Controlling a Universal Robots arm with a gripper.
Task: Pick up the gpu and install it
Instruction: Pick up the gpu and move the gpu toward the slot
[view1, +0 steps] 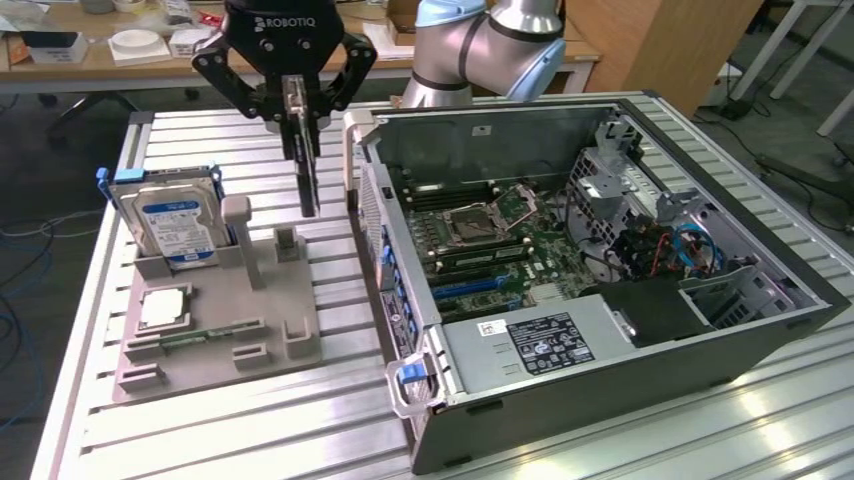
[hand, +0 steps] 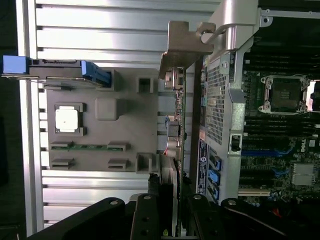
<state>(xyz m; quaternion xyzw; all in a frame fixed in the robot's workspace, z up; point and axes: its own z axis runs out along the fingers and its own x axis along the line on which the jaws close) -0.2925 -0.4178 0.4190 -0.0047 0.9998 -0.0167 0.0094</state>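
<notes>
Exterior view: the computer case (view1: 587, 300) is nearest. Its side is open and the board is exposed. It sits on the table (view1: 254, 440) toward the exterior view's right, with one corner close to the table's near edge. The grey holder tray (view1: 254, 330) is just beside it, toward the table edge on the exterior view's left. A hard drive (view1: 174, 225) stands upright at the tray's far end. A processor chip (view1: 163, 308) lies flat and a memory stick (view1: 200, 337) stands on its long edge closer in. The end effector (view1: 304, 120) hangs over the tray's far part, clamped on the top edge of the gpu (view1: 308, 170). The card hangs vertical and edge-on, apparently clear of the tray, between the hard drive and the case wall. It is not inside the case.

Wrist view: the fingers (hand: 145, 220) are nearest, pinched on the card. The gpu runs away as a thin strip, with its metal bracket (hand: 187, 42) at the far end, close beside the case wall.

Risks, as a judgement:
- The grip is only on a thin edge, so the card could swing or slip in the pinch.
- The bracket sticks out sideways and could catch the case rim.
- A tilted card would miss the slot or jam on the board.
- Loose cables in the case could snag it.
</notes>
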